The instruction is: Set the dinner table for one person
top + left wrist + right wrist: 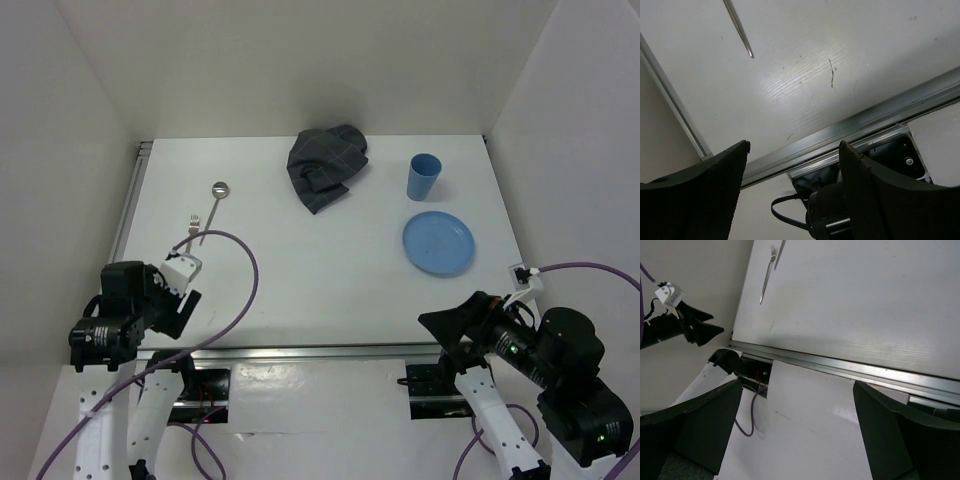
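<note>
The dinner table (300, 285) is a white top with metal rails. On it lie a crumpled dark grey cloth (326, 166) at the back, a blue cup (423, 176) upright at the back right, a blue plate (438, 242) in front of the cup, and a spoon (214, 203) and a fork (192, 221) at the left. My left gripper (183, 303) is open and empty over the near left edge, below the cutlery. My right gripper (442, 324) is open and empty at the near right edge, below the plate. A thin metal handle (740, 31) shows in the left wrist view.
The table's near rail (850, 125) runs under the left gripper (792, 150). The right wrist view shows the near rail (850, 371), the fork (767, 276) far off, the left arm's gripper (695, 327) and a purple cable (747, 415). White walls enclose the table.
</note>
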